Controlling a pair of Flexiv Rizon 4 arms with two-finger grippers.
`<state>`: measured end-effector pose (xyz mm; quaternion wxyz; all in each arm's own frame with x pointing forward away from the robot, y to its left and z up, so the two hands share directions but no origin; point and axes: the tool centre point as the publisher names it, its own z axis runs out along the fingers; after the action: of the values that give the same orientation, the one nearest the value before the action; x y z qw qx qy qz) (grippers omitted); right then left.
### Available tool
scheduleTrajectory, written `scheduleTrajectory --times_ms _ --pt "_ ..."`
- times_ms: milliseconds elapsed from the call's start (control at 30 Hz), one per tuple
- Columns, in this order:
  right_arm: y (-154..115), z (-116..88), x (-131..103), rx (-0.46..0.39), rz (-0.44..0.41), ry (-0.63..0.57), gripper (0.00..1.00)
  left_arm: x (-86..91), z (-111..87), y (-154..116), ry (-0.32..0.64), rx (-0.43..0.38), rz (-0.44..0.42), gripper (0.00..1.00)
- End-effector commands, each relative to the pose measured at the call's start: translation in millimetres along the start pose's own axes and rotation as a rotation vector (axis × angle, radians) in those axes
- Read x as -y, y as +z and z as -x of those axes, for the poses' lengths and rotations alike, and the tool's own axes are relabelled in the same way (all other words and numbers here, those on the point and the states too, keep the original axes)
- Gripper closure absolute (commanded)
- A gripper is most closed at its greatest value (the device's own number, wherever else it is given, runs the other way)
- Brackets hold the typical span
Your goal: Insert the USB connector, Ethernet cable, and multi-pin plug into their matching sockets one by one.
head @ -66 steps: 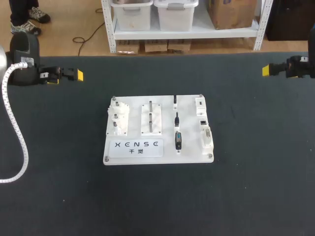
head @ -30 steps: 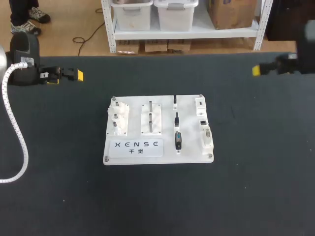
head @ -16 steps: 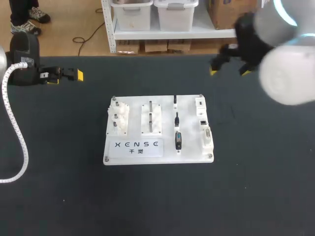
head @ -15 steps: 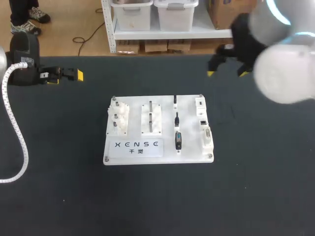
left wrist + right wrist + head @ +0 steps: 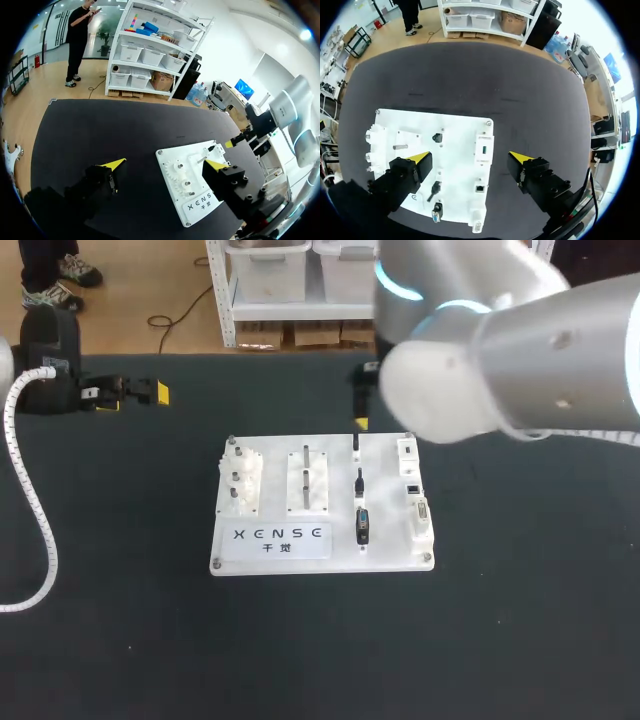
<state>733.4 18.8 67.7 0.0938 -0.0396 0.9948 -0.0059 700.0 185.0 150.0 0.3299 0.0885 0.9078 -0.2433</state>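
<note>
The black counter [image 5: 520,620] fills most of what we see. Our right arm [image 5: 500,350] comes in large from the far right corner and reaches to the far edge of the white board [image 5: 385,502], which lies flat in the middle of the counter. Our left arm [image 5: 50,350] sits at the far left corner, well apart from the board.

Our right hand [image 5: 470,158] hangs above the board with its fingers wide apart, touching nothing. Our left hand [image 5: 165,164] is likewise spread and empty over bare counter.

On the board, the USB connector [image 5: 356,443], the Ethernet cable [image 5: 359,481] and the multi-pin plug [image 5: 362,526] lie in one column, from the far edge towards us. Their sockets [image 5: 414,490] stand in the column just beside them to the right, none filled.
</note>
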Motion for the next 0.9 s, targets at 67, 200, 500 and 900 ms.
scheduleTrajectory --times_ms 67,200,500,900 --pt "6.7 4.3 -13.1 -0.018 -0.059 0.002 0.00 0.0 0.0 0.0 0.000 0.000 0.000 0.00" --pt "9.2 5.0 -18.8 -0.033 -0.039 0.015 0.00 0.0 0.0 0.0 0.000 0.000 0.000 0.00" --pt "19.0 4.2 -28.4 -0.068 -0.004 0.029 0.00 0.0 0.0 0.0 0.000 0.000 0.000 0.00" --pt "23.3 2.6 -34.5 -0.036 0.041 -0.002 0.00 0.0 0.0 0.0 0.000 0.000 0.000 0.00"
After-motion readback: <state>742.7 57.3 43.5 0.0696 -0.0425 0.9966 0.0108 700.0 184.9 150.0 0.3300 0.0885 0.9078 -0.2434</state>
